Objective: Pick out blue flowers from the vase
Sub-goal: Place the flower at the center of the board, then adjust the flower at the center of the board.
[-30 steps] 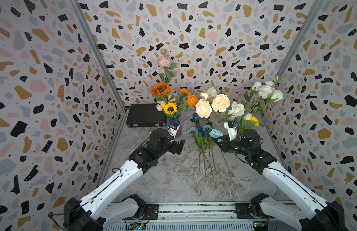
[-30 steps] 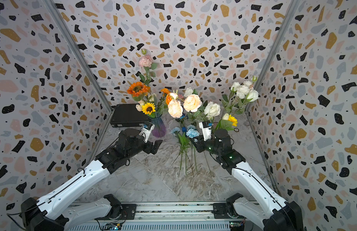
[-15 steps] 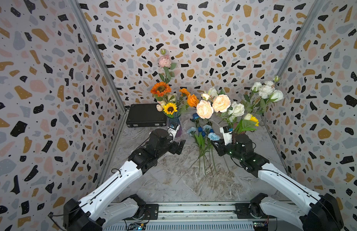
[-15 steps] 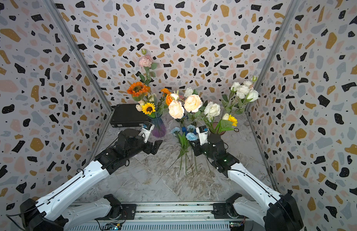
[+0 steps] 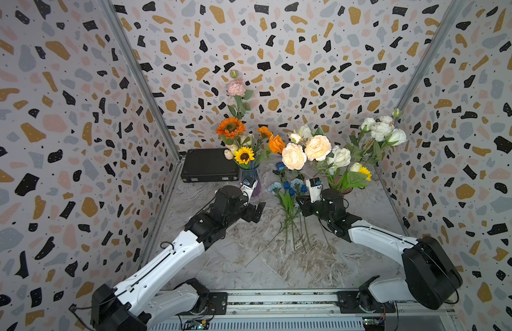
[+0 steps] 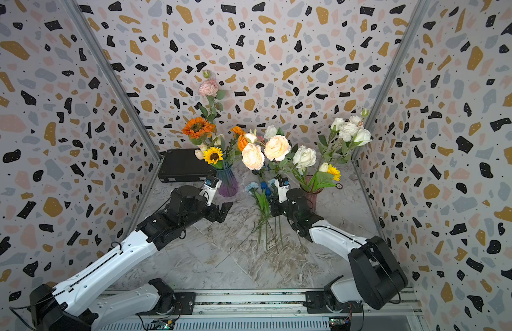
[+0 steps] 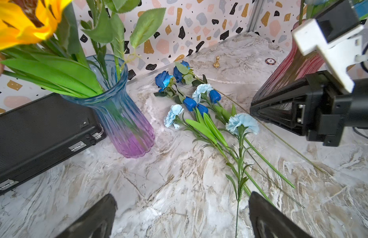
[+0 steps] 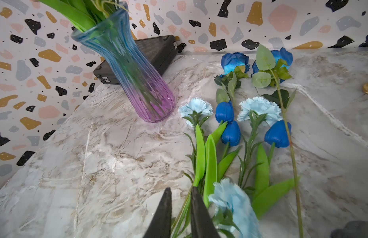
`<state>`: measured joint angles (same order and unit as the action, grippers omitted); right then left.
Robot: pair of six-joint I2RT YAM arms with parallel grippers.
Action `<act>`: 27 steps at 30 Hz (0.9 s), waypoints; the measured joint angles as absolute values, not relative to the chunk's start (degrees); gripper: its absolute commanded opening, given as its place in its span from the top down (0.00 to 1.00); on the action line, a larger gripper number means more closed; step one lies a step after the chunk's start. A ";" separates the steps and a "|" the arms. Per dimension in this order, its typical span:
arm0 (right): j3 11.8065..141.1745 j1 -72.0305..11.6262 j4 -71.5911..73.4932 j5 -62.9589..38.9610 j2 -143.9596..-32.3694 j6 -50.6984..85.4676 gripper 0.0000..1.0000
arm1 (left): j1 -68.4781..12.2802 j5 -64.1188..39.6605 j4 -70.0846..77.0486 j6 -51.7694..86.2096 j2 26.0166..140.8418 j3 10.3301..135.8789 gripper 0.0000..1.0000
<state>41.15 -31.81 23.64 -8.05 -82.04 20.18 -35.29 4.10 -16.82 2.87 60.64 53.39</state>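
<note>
- right jaws: pinched down to a narrow slit, with a thin green stem showing in the gap. Can't tell if it's actually gripped
- pale blue carnation (image 8: 230, 204) sits right beside those tips
- left jaws: spread wide with nothing between them, over the worktop (image 7: 158, 185)
- blue flowers (image 7: 201, 109) lie in a loose bunch on the worktop, between the blue-purple vase (image 7: 125, 123) and the red vase (image 7: 286, 72)
- black case (image 7: 38, 127) sits just beside the blue-purple vase
</note>
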 measured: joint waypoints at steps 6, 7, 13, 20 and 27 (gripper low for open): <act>41.87 -34.59 23.79 -5.17 -84.71 18.61 0.51 | -35.05 3.86 -16.03 3.86 63.05 52.49 0.01; 41.85 -35.31 23.51 -4.40 -84.47 18.50 0.47 | -35.05 3.68 -15.46 4.08 64.01 51.68 0.01; 39.59 -38.59 18.44 0.89 -79.94 21.85 0.38 | -35.09 1.06 -15.35 4.86 70.89 48.27 0.01; 35.07 -40.51 9.91 9.28 -71.35 25.87 0.32 | -41.17 -0.58 -15.66 2.02 78.43 50.85 0.02; 31.79 -40.53 -1.37 17.74 -54.06 28.60 0.29 | -45.69 -2.57 -13.06 -0.10 86.67 53.98 0.06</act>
